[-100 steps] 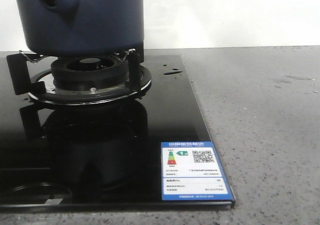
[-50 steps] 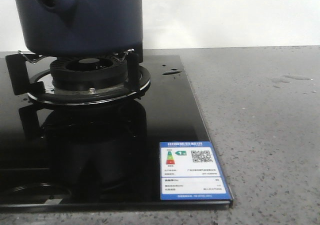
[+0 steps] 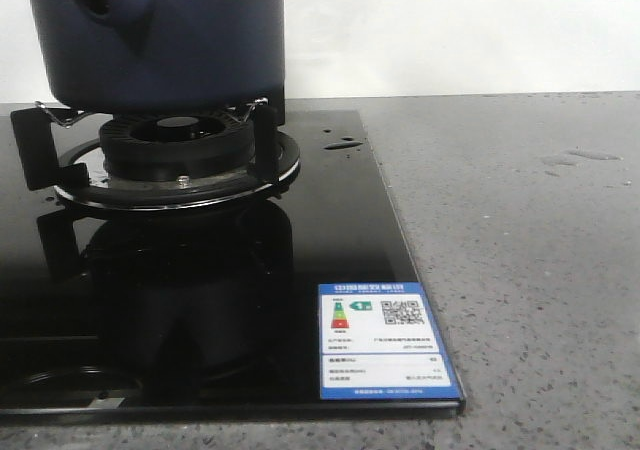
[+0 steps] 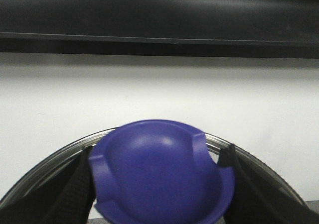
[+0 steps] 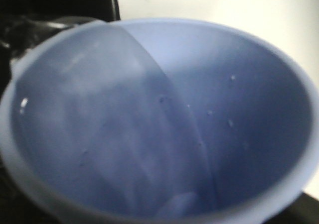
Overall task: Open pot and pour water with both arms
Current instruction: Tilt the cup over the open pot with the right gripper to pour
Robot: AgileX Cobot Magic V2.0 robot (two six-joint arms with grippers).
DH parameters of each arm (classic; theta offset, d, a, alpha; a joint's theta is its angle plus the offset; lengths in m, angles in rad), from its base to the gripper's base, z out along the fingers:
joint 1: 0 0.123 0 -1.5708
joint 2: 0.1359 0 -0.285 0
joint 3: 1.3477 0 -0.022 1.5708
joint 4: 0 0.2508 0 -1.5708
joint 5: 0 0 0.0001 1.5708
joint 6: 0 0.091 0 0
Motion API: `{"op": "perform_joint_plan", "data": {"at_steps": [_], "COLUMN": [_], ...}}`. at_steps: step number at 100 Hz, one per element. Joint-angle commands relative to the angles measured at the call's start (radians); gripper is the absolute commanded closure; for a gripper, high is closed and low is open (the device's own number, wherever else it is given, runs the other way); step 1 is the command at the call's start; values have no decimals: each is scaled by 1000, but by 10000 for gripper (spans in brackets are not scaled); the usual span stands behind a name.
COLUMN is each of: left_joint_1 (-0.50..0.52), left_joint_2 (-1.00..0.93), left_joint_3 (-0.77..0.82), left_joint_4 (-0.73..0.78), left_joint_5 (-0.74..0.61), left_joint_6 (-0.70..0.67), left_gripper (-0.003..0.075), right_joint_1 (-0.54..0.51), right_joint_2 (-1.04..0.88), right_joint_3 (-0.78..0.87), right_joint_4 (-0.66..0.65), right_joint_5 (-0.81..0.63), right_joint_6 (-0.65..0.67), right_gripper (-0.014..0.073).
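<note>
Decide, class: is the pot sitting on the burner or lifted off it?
On it: the pot rests on the grate prongs above the burner.

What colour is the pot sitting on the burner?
Dark navy blue, matte; the pot shows best in the front view.

Grey speckled countertop (image 3: 520, 250) — black glass stove (image 3: 340, 230) lies on it, few water drops.

My left gripper (image 4: 157, 184) shows two matte black fingers (image 4: 75, 189), blurred and tapering to points. No screws, cables or markings are legible on them. My right gripper's parts cannot be made out.
</note>
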Motion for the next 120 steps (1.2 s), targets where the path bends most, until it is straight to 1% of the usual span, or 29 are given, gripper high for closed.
{"op": "perform_joint_plan", "data": {"at_steps": [1, 24, 41, 64, 77, 120], "left_joint_1": [4, 4, 4, 4, 4, 4], "left_joint_2": [-25, -25, -25, -25, -25, -25], "left_joint_3": [-35, -35, -35, -35, -35, -35], "left_joint_4": [5, 5, 5, 5, 5, 5], "left_joint_5": [-104, -104, -104, -104, -104, -104], "left_joint_6": [-5, -5, -5, -5, -5, -5], "left_gripper": [380, 380, 380, 380, 380, 380], "right_joint_1": [4, 4, 4, 4, 4, 4], "right_joint_2": [-47, -43, -43, -43, -43, -43], "right_joint_3": [-46, -46, -46, -46, -46, -46], "right_joint_4": [-93, -158, -240, -272, -328, -505], "right_joint_5": [-59, -63, -77, -117, -143, -145], "right_joint_6": [-2, -2, -2, -2, -2, -2], "right_gripper": [249, 249, 249, 249, 249, 249]}}
